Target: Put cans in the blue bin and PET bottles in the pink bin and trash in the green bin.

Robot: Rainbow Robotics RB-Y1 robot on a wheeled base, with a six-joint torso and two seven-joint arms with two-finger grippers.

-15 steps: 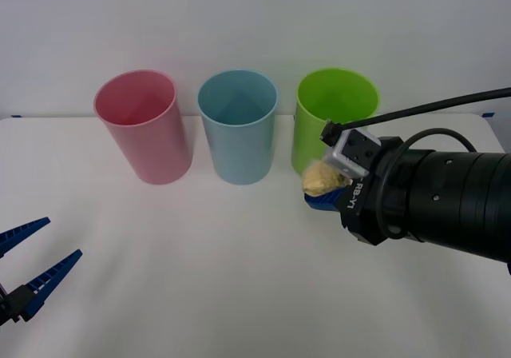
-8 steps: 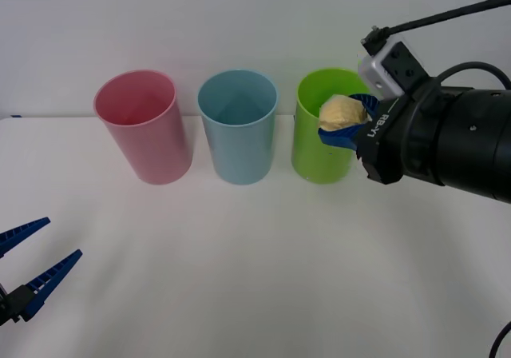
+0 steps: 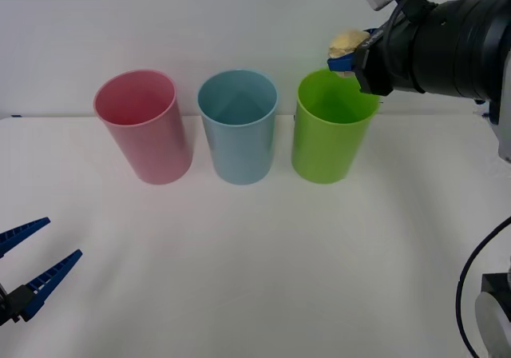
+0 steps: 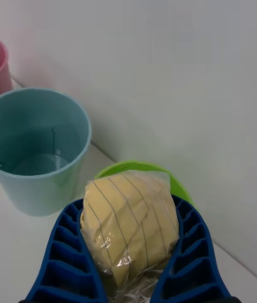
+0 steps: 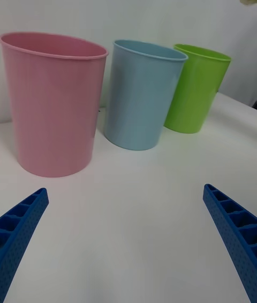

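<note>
Three bins stand in a row at the back of the table: the pink bin (image 3: 144,126), the blue bin (image 3: 238,126) and the green bin (image 3: 331,125). My right gripper (image 3: 348,54) hangs above the green bin's far right rim, shut on the trash (image 3: 346,41), a pale yellow wrinkled ball in clear wrap. In the right wrist view the trash (image 4: 130,222) sits between the blue fingers (image 4: 64,260), with the green bin (image 4: 142,167) just beyond and the blue bin (image 4: 40,148) beside it. My left gripper (image 3: 22,272) rests open at the table's near left edge.
The white table (image 3: 255,262) stretches bare in front of the bins, with a white wall (image 3: 200,22) right behind them. In the left wrist view the pink bin (image 5: 51,102), blue bin (image 5: 140,99) and green bin (image 5: 196,86) stand ahead.
My right gripper has risen with the trash from low in front of the green bin to above its far rim. The left arm has stayed still.
</note>
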